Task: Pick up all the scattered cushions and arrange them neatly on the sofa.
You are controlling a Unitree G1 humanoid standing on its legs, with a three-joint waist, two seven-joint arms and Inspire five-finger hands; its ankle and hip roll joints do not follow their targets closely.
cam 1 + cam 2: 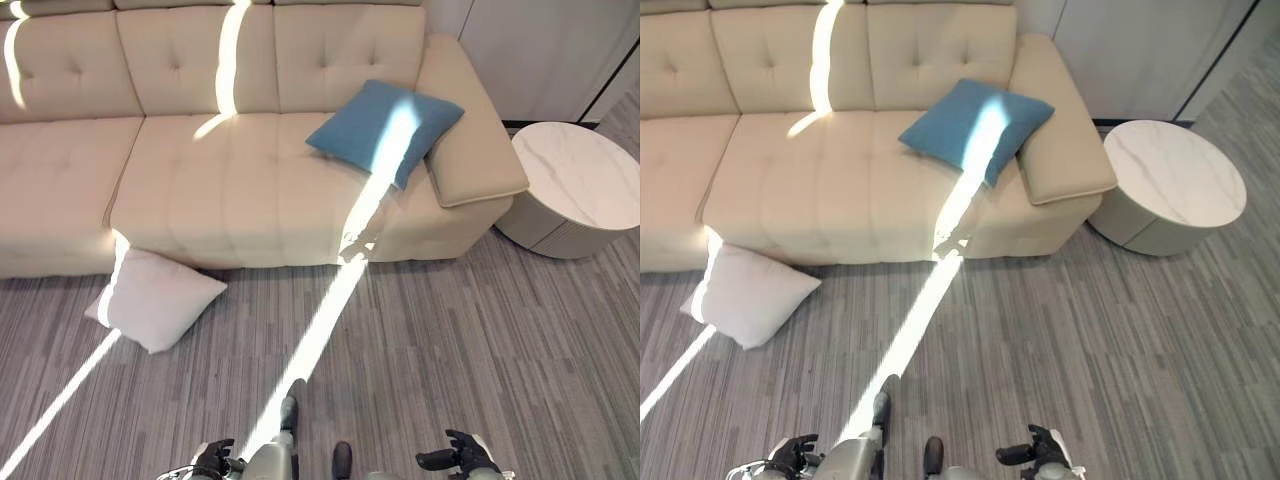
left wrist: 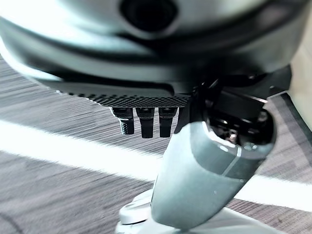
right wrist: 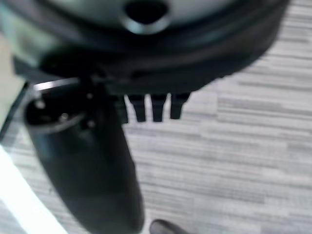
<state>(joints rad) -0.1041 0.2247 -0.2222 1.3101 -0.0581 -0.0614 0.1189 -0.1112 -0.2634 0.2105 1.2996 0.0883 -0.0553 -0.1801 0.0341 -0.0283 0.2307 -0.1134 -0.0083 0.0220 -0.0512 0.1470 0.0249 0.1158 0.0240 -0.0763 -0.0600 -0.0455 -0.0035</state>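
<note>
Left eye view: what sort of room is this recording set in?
Most likely a living room or lounge. A long cream tufted sofa carries a blue cushion, a white cushion lies on the grey striped floor in front of it, and a round marble-topped side table stands beside the sofa's arm.

A cream tufted sofa stands against the wall, and a blue cushion lies tilted on its seat at the right end, propped against the armrest. On the grey striped floor a white cushion lies just before the sofa's front edge. A round marble-topped side table stands on the floor beside the sofa's right armrest.
</note>
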